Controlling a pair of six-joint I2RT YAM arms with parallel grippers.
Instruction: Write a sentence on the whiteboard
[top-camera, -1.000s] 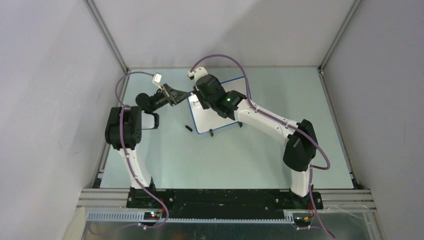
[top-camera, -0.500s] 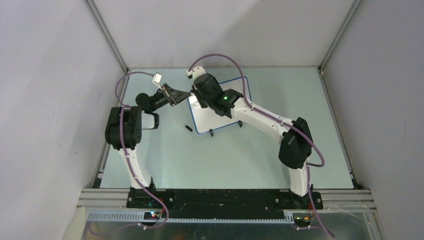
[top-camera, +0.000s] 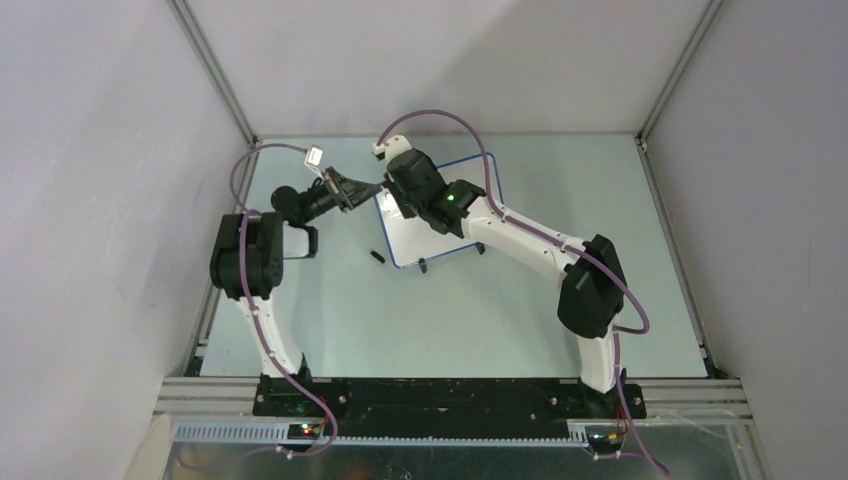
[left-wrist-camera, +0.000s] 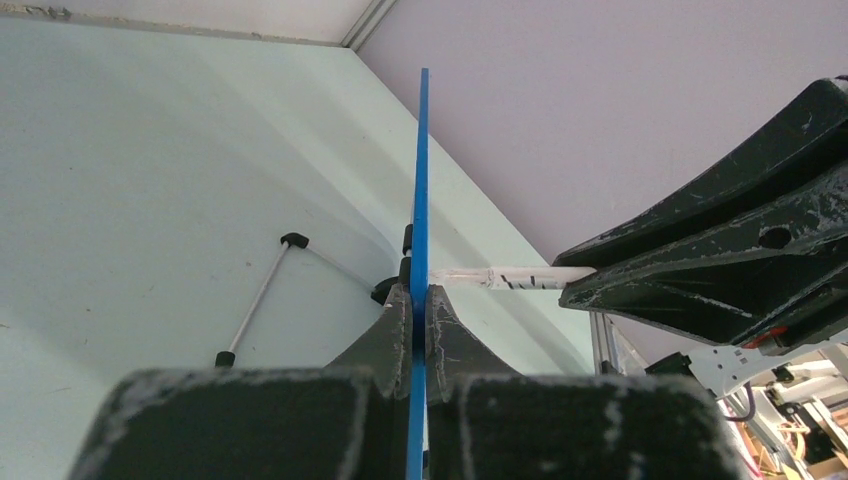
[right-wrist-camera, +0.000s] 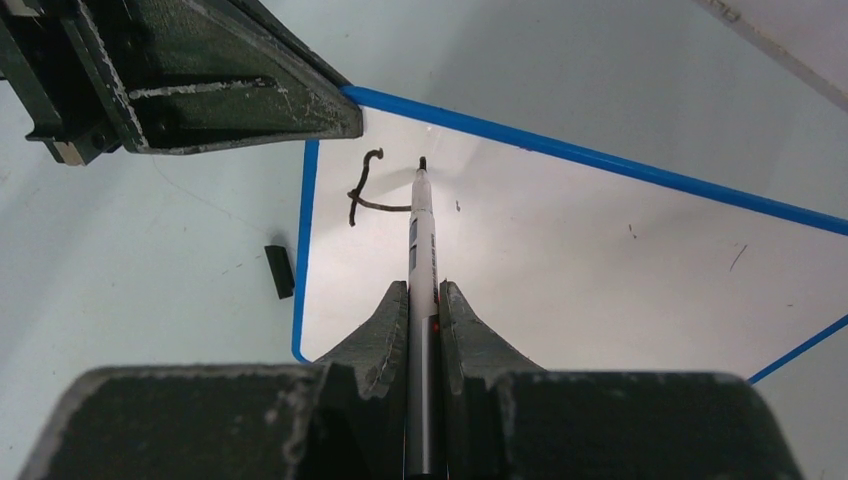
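Nudged left, right end effector (right-wrist-camera: 424, 292) pinching marker (right-wrist-camera: 422, 225) at whiteboard (right-wrist-camera: 600, 260) ahead; left end effector (left-wrist-camera: 418, 300) clamping its edge; pale desk (top-camera: 450, 320), grey walls (top-camera: 450, 60).

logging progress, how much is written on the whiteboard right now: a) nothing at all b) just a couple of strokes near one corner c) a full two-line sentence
b: the right wrist view shows the whiteboard bearing only the first strokes by its corner, with the marker tip beside them.
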